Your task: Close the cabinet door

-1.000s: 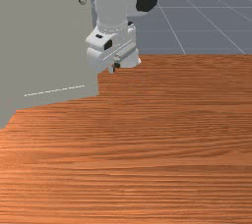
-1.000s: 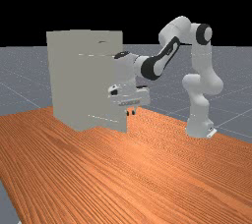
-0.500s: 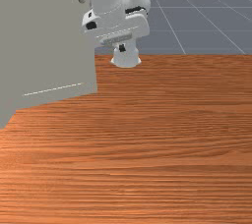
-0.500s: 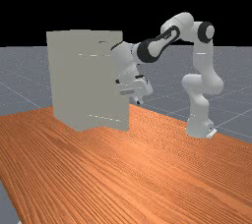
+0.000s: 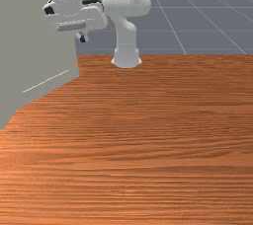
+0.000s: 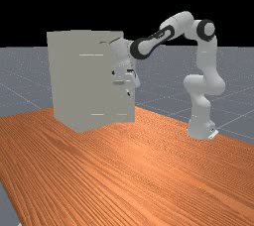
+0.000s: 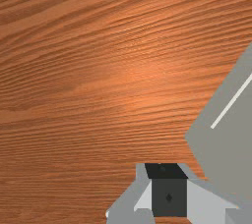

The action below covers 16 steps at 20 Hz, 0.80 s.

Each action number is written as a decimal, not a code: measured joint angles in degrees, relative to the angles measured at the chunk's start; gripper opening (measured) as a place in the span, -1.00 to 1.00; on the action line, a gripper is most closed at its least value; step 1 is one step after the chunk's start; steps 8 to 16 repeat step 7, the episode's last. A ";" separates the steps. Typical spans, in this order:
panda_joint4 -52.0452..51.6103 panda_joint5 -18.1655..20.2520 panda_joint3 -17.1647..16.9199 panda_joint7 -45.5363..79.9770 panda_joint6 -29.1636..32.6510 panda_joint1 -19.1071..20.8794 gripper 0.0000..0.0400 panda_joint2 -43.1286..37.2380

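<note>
Claw [image 5: 82, 38] is at front view's upper left; can't tell if apart or together. Gray gridded floor [image 5: 197, 17] lies upper right, wood-grain table [image 5: 163, 140] across the lower part. Cabinet [image 6: 64, 76] stands on it, far view's left. Door [image 5: 29, 36] is open, front view's upper left.

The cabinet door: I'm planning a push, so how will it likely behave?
The cabinet door looks stiff, being a flat, straight-edged panel. Meeting the cabinet along one side, it would probably swing rather than slide.
</note>
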<state>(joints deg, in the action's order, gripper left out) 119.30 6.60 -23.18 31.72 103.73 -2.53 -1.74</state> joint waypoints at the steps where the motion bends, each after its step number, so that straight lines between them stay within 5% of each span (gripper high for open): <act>1: -0.07 -0.08 -1.37 -0.84 0.35 0.57 -1.00 0.68; 7: -0.55 -0.16 -9.01 -6.23 2.59 1.67 -1.00 2.78; 16: -0.55 -0.16 -9.01 -6.23 2.59 1.67 -1.00 2.78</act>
